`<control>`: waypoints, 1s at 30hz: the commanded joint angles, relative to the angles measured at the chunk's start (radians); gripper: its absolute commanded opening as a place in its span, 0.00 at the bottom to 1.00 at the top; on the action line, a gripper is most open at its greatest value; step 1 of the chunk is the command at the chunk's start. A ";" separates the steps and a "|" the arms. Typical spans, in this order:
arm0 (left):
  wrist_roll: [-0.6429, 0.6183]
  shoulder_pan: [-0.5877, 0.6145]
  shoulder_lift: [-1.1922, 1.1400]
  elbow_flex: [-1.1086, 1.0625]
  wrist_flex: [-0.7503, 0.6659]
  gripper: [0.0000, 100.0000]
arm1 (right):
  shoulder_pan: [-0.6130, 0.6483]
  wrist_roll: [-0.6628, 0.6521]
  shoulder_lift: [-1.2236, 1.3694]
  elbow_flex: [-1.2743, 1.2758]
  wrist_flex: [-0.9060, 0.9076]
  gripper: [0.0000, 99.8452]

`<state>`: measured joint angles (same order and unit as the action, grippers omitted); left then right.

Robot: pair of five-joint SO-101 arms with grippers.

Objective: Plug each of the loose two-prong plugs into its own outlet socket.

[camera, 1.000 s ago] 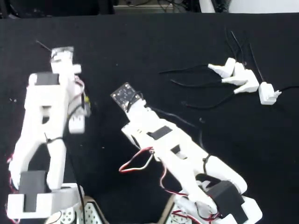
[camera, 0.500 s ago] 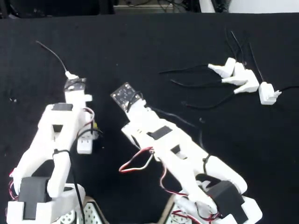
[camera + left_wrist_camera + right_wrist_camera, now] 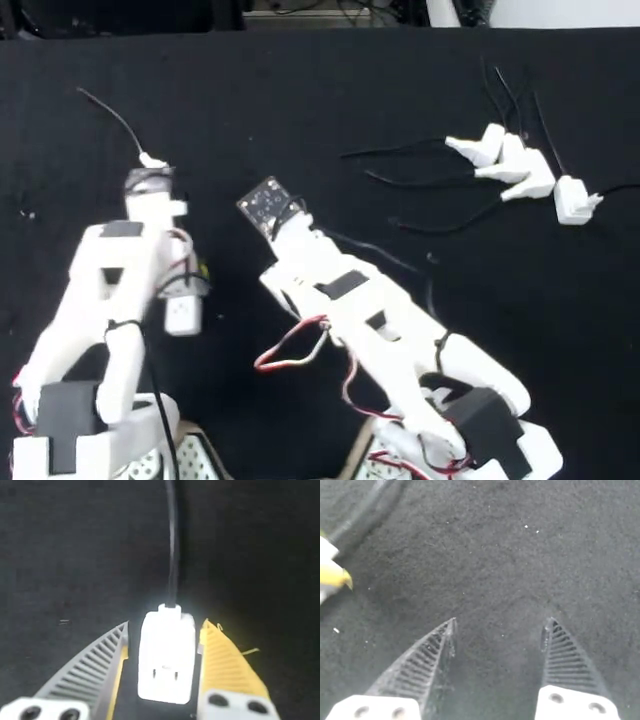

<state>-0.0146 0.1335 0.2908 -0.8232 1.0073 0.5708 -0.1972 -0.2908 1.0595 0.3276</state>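
Note:
My left gripper (image 3: 165, 625) is part open around a white outlet socket (image 3: 167, 665), grey finger on one side and yellow finger on the other. Two small slots show on the socket's face, and its black cable (image 3: 172, 540) runs straight away over the cloth. In the high view this gripper (image 3: 150, 180) sits at the left, with the socket (image 3: 152, 160) at its tip and another cable (image 3: 105, 108) curving to the far left. My right gripper (image 3: 501, 621) stands open over bare black cloth. Loose white plugs (image 3: 515, 165) and another white socket (image 3: 572, 198) lie at the far right.
Black cables (image 3: 420, 180) trail left from the plug cluster. My right arm (image 3: 380, 320) lies diagonally across the middle, with its wrist board (image 3: 265, 205) beside the left arm. A black cable (image 3: 365, 510) and a yellow-and-white tip (image 3: 330, 572) sit at the right wrist view's edge.
My left arm has come down close to the cloth, with the socket between its fingers and the cable trailing. The right arm has not moved.

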 commanded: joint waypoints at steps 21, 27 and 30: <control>0.100 0.248 0.141 0.131 0.158 0.22 | 0.011 -0.005 -0.047 -0.010 -0.021 0.27; 0.106 0.248 0.311 0.145 0.247 0.22 | 0.011 -0.005 -0.047 -0.007 -0.021 0.27; 0.230 0.255 0.327 0.051 0.186 0.22 | 0.011 -0.005 -0.047 -0.007 -0.021 0.27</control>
<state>0.0944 0.3698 0.5669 -0.7127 1.2405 0.5708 -0.1972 -0.2908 1.0595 0.3276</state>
